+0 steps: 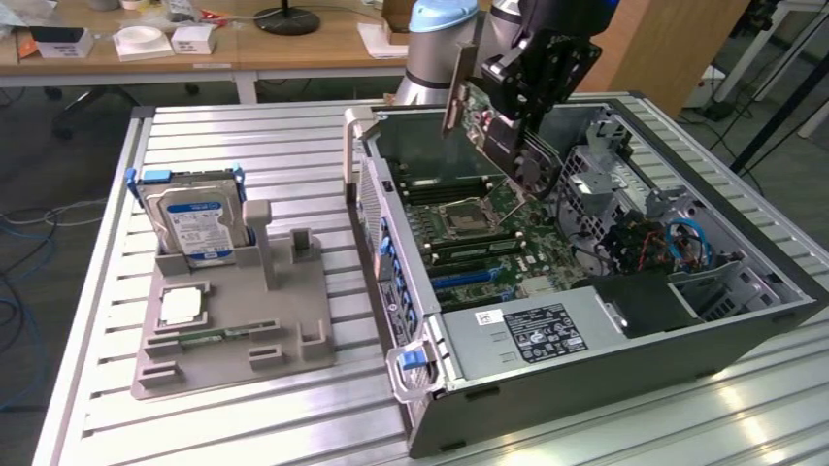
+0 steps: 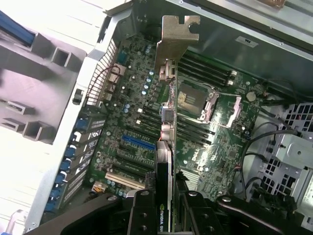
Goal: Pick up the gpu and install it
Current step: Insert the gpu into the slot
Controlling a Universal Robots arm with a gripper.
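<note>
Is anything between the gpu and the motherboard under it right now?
No. In the exterior view the gpu, clamped in the gripper, hangs above the motherboard with only open air between them. The wrist view agrees.

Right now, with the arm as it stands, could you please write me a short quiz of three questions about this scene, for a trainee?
1. True or false: the gripper is shut on the gpu, the thin dark circuit card with a silver metal bracket.
2. Where is the gpu relative to the open black computer case? A seated in a slot; B held in the air over its green motherboard; C lying outside it.
3. In the exterior view, what stands upright in the grey plastic holder?
Key: 1 true; 2 B; 3 the boxy silver hard drive with a blue-white label.
</note>
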